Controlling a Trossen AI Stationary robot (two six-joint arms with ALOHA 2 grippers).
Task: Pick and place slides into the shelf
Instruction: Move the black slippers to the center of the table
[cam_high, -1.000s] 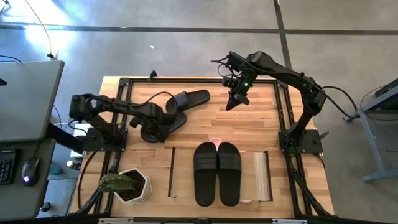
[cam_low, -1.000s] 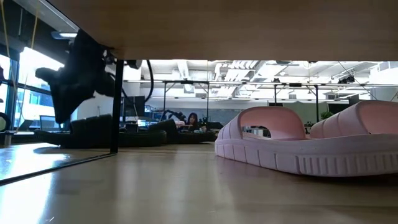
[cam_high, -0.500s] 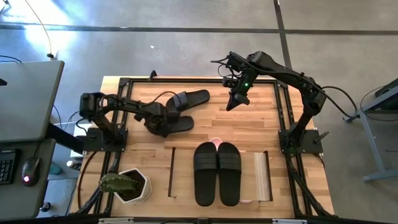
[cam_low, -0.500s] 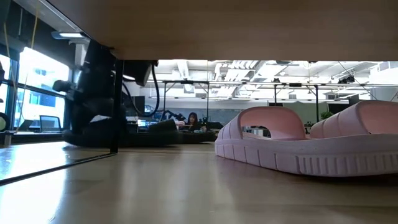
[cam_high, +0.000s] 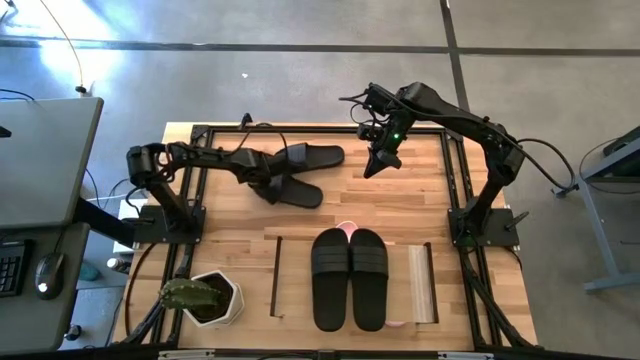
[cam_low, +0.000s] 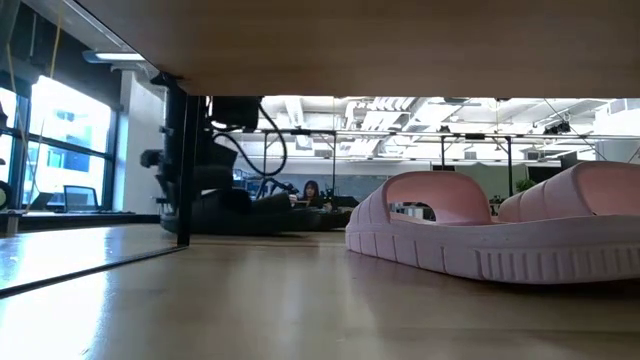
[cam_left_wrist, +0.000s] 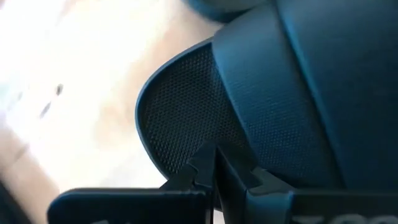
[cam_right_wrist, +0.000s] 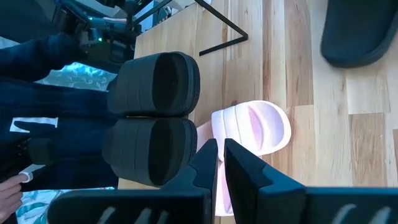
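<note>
My left gripper (cam_high: 266, 182) is shut and empty against one end of a black slide (cam_high: 298, 192) in the far-left part of the table. In the left wrist view, that slide's textured footbed (cam_left_wrist: 186, 106) and strap fill the middle and right of the picture. A second black slide (cam_high: 312, 156) lies just beyond it. The light-wood shelf (cam_high: 420, 285) stands at the near edge with a black pair (cam_high: 350, 278) on its top panel. Pink slides (cam_low: 440, 225) rest on the table under that panel. My right gripper (cam_high: 373, 168) hangs shut and empty over the far-right part of the table. My left gripper (cam_left_wrist: 214, 167) presses against the rounded end of the black slide at its rim (cam_left_wrist: 186, 163), close to the strap. The fingers come from the table's left and point along the slide. The slide is not lifted clear.
A white pot with a cactus (cam_high: 205, 298) sits at the near-left corner. Black metal frames run along both table sides. Bare wood lies between the shelf and the far slides. A person in dark clothing (cam_right_wrist: 50, 93) stands beyond the table's near edge.
My left gripper has moved toward the far edge and a little right, pushing the black slide along. The slide has turned about, so its free end now points toward the right and near side instead of the far right.
</note>
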